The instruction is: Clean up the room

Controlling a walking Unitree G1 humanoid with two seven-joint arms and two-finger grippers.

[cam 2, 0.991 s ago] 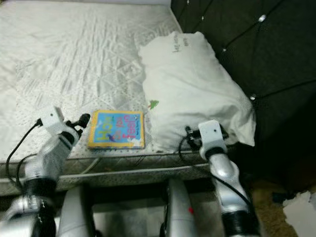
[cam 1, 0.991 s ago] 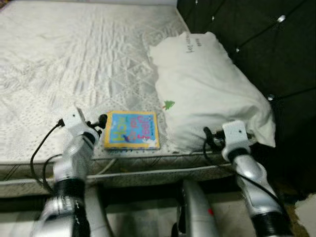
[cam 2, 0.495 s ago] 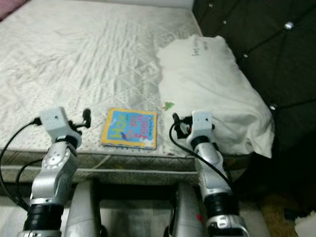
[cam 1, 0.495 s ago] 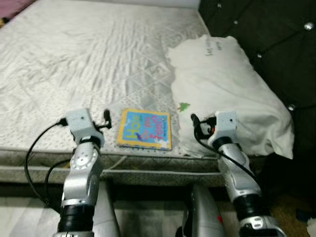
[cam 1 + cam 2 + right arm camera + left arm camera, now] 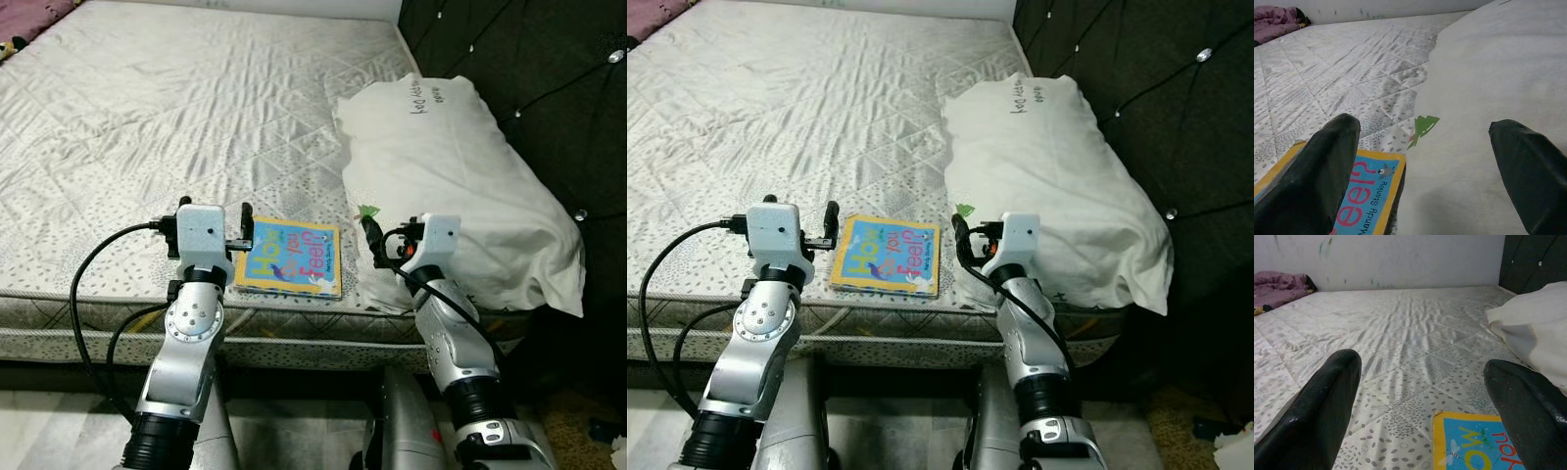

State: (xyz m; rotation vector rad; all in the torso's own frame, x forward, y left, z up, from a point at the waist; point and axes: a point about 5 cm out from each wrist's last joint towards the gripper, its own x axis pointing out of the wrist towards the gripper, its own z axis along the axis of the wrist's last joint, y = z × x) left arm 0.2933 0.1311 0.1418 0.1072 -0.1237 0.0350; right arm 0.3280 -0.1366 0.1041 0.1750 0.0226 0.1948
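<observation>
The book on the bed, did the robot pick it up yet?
Not yet. The book lies flat near the mattress edge, beside the pillow. The left gripper and right gripper hover on either side, jaws open, holding nothing. Grabbing and putting it away remain.

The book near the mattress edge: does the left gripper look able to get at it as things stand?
Probably yes. The left gripper is open at the book's left edge. The pillow lies on the book's far side, by the right gripper.

Evenly lit and sharp overall. Dim toward 3 o'clock on the dark tufted headboard. Blurred close up on the black end-effector fingers.
</observation>
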